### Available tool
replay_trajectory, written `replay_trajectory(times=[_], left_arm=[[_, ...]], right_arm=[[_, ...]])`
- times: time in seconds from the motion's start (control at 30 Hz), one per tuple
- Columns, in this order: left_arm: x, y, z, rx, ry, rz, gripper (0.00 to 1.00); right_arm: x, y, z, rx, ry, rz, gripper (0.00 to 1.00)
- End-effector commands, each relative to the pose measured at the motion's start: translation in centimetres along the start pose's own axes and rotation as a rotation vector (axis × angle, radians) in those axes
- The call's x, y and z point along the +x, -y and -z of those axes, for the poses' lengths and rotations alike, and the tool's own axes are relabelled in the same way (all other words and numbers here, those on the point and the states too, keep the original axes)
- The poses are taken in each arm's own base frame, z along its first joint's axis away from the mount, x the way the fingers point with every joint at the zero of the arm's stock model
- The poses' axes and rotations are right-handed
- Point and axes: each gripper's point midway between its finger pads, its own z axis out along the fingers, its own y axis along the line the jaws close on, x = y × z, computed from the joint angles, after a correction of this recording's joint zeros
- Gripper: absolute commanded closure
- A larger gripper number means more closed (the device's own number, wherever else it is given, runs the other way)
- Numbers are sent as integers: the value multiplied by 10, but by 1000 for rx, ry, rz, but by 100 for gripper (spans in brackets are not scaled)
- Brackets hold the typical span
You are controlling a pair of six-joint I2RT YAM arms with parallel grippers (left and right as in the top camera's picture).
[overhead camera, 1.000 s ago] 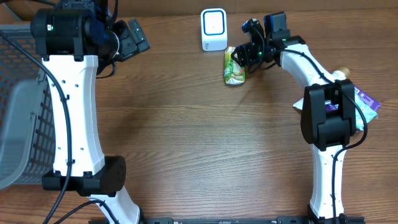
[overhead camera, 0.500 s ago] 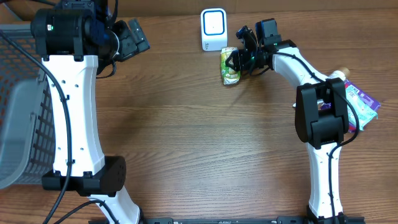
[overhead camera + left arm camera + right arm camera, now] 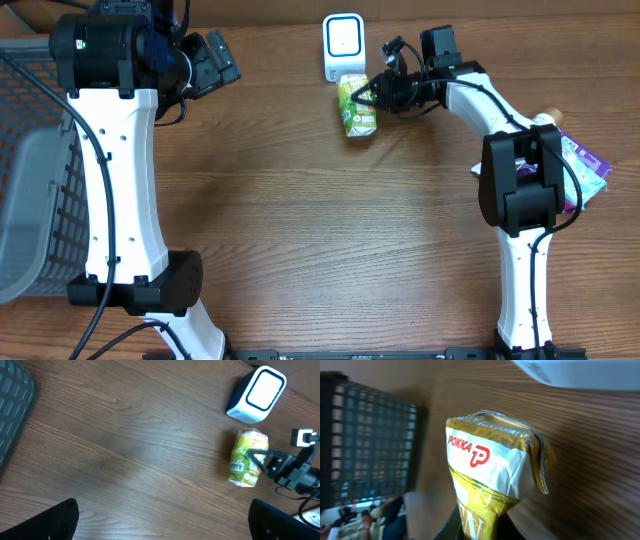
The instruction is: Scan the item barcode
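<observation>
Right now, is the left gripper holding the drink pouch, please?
No, the left gripper stands open and empty; the right gripper pinches the drink pouch.

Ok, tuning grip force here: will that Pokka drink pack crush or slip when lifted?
The Pokka drink pack probably dents easily: its top flap looks creased and soft. The glossy printed skin may slip. Flat-sided, it seems unlikely to roll.

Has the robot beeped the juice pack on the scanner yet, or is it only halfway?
Only halfway: the right gripper has pinched the drink pouch, seen between its fingers in the right wrist view. In hand: the pouch sits right by the white scanner. Left: turning its barcode to the scanner's face; no scan shows yet. The left gripper hangs open, far off.
</observation>
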Motion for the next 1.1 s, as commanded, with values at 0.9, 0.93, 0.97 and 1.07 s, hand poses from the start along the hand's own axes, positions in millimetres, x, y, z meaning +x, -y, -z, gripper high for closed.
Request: replay_trajectory(times=[0.9,0.93,0.97,1.07], left_arm=[[1,0,-2,1,-6,-11,0],[1,0,-2,2,-7,-11,0],[1,0,-2,1,-6,-11,0],[1,0,-2,1,-6,-11,1]], right_arm=[[-167,-80,31,1452,121,1506,96],[-167,-78,28,1450,102,1528,96],[-166,-72,24,1436,87,1543,96],[-163,-66,12,1387,78,1564,96]])
